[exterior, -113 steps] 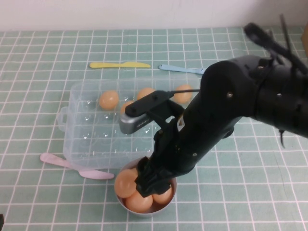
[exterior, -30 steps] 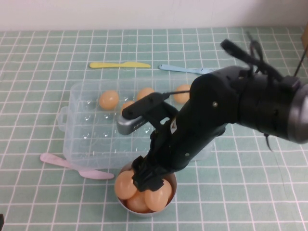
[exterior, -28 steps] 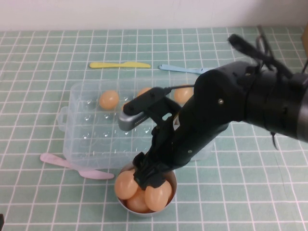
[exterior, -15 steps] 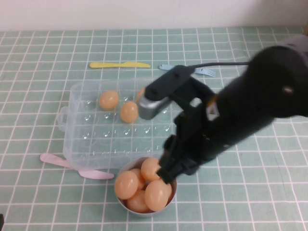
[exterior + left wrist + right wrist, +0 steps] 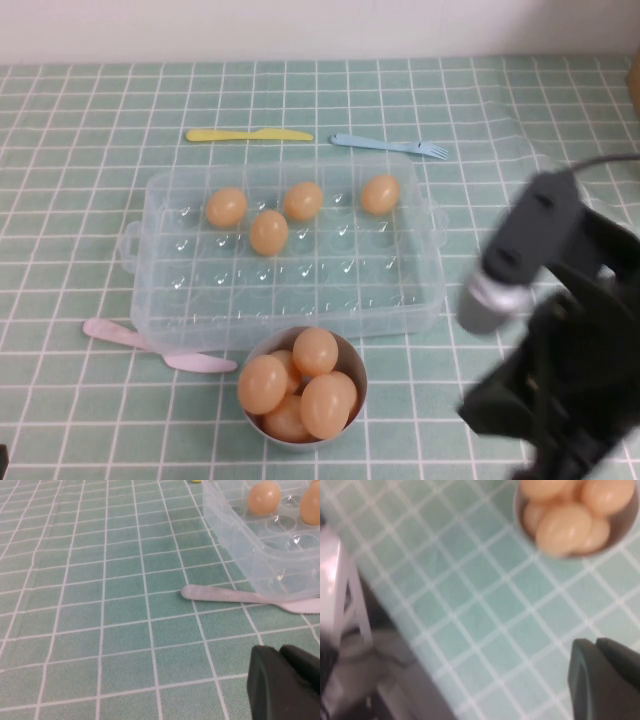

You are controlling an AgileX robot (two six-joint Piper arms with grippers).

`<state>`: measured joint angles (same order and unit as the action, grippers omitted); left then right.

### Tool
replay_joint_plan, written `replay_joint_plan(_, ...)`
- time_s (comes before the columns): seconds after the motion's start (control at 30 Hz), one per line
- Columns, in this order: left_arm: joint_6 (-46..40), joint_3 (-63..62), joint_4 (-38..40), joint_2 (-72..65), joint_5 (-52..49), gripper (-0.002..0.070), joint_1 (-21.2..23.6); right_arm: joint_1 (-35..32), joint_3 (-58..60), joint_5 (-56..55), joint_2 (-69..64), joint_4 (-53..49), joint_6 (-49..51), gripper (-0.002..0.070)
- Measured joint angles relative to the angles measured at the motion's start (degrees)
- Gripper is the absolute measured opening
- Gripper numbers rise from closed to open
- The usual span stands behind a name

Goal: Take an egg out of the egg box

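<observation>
Egg box centre bench, four eggs seated in dimples, nearest egg; right hand off right, left hand parked beside, grips indiscernible.

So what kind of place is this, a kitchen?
Probably a robot test table laid out like a kitchen. A green checked cloth covers it, with a clear egg box, a bowl of eggs and plastic cutlery. The right gripper is up and away to the right of the bowl; the left gripper sits low beside the box.
</observation>
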<state>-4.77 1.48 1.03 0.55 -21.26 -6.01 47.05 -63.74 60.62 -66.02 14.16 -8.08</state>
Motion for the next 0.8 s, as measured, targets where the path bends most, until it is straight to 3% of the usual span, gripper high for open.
replay_joint_plan(0.43, 0.0, 0.0, 0.0, 0.0, 0.0, 0.0, 0.0, 0.0, 15.8, 4.1, 21.7, -4.5, -2.4, -0.0017)
replay_joint_plan(0.63, 0.0, 0.0, 0.0, 0.0, 0.0, 0.0, 0.0, 0.0, 25.5, -4.8, 30.7, -7.0, -2.4, -0.0017)
replay_joint_plan(0.8, 0.0, 0.0, 0.0, 0.0, 0.0, 0.0, 0.0, -1.0, 36.5, -18.6, 37.5, -11.9, -2.4, -0.0017)
